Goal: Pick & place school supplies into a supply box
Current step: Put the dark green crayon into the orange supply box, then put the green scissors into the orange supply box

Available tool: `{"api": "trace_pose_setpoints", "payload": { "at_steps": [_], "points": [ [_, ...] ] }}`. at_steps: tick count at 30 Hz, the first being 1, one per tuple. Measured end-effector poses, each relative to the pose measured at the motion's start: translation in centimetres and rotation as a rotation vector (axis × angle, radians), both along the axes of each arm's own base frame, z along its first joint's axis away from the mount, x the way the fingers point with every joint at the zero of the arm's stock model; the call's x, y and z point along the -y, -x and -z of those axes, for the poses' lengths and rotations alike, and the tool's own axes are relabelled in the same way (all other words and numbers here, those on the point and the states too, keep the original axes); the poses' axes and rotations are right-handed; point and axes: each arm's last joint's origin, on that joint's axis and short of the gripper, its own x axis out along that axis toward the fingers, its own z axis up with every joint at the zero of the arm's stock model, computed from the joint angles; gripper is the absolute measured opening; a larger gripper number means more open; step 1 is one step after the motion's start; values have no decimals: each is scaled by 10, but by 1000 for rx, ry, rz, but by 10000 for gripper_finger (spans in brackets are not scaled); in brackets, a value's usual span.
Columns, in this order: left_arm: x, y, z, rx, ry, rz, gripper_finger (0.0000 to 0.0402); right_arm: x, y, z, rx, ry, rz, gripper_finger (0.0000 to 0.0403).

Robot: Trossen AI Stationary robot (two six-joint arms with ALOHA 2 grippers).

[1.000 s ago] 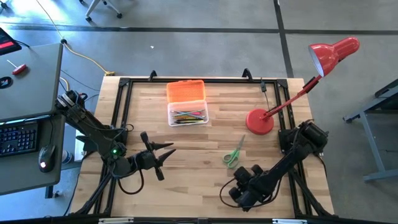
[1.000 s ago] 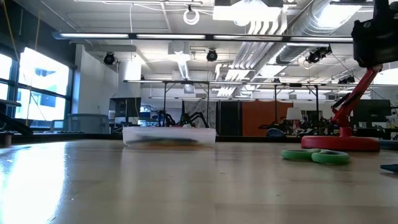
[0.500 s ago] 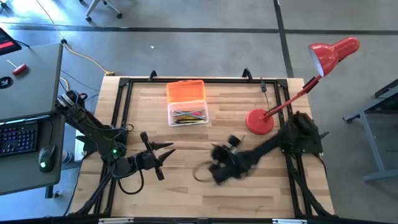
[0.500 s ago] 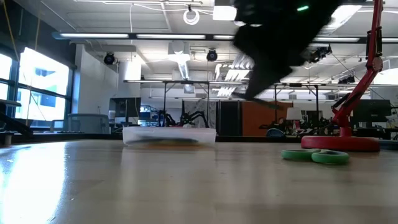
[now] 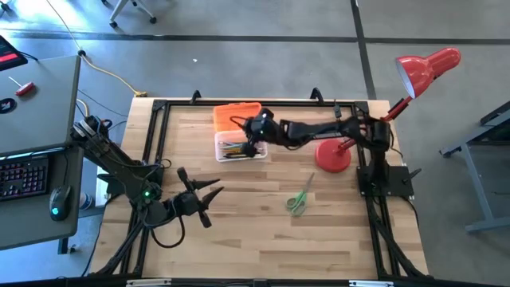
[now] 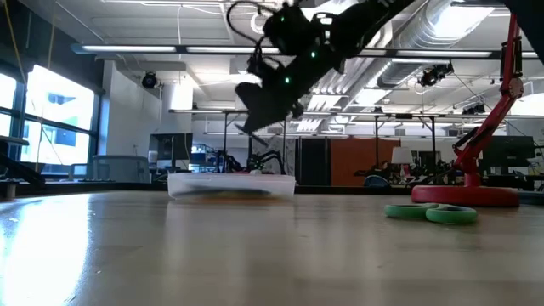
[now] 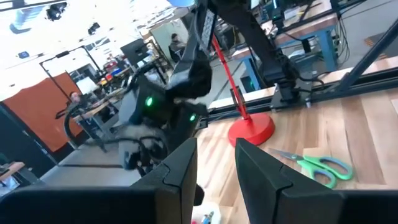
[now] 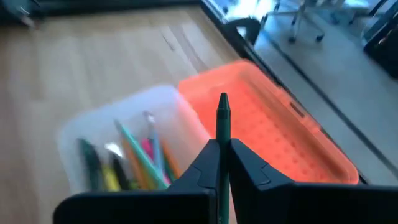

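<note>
Hovering over the supply box (image 5: 239, 142) near the bench's far edge, the right gripper (image 8: 221, 163) was pinched tight on a dark green crayon (image 8: 221, 118), tip poking up past its fingers. The box's clear tray already had pens and pencils (image 8: 134, 158) in it, orange lid (image 8: 267, 127) flipped open beside. Green scissors (image 5: 300, 196) lay mid-bench near the red lamp (image 5: 332, 155). The left gripper (image 5: 209, 196) waited by the left edge, fingers spread, holding nothing.

From above, the right arm (image 5: 319, 131) covers part of the clear box (image 5: 231, 151), and the pencils (image 5: 239, 148) inside are too small to tell apart. At table height the box (image 6: 231, 185) is a blurred strip, its contents a smear. The lamp (image 6: 476, 153) is cut off by the frame.
</note>
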Motion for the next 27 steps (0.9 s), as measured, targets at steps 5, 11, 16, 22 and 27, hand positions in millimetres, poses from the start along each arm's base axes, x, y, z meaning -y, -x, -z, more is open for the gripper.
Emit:
{"api": "trace_pose_setpoints", "payload": {
  "at_steps": [5,11,16,22,27],
  "points": [
    [0,0,1,-6,-6,0,140,10,-5,27,-72,-15,-54,3],
    [0,0,1,-5,-5,0,140,10,-8,39,-102,-3,-57,19],
    [0,0,1,-6,-6,0,140,10,-7,39,-118,15,-66,48],
    [0,0,1,-5,-5,0,140,4,-4,36,-144,21,-10,84],
    [0,0,1,-6,-6,0,140,-39,6,4,-173,-9,-112,96]
  ]
}}
